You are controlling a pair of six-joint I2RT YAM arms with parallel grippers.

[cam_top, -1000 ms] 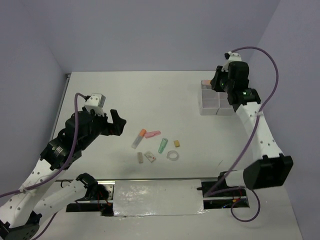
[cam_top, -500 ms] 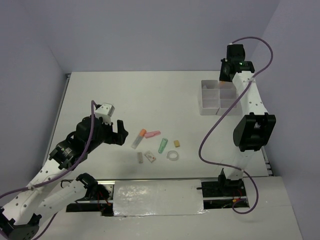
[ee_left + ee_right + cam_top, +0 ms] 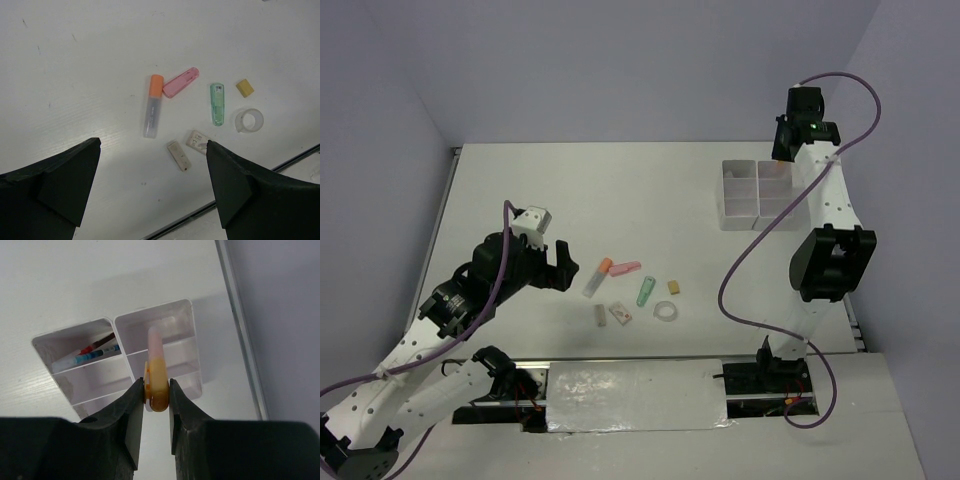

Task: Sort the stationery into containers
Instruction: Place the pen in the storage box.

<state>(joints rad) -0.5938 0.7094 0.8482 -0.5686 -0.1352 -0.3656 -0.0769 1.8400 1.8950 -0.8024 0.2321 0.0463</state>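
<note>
The right arm has swung upright. Its right gripper [image 3: 156, 390] is clamped on a pink-and-yellow plastic marker [image 3: 155, 360] above the joined white translucent compartment trays [image 3: 177, 325]. The placing step likely calls for lowering, then releasing. The left gripper [image 3: 152, 147] hangs spread over an orange-capped clear marker [image 3: 152, 112].

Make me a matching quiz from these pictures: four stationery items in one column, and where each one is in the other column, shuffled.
Column A
1. pink-yellow marker
2. red pen
3. tape ring
4. orange-capped marker

Column B
a. lying in a tray compartment
b. on the table, beside the green item
c. held in the right hand, above the tray
d. on the table, cap end near the pink marker

Pairs: 1-c, 2-a, 3-b, 4-d
</note>
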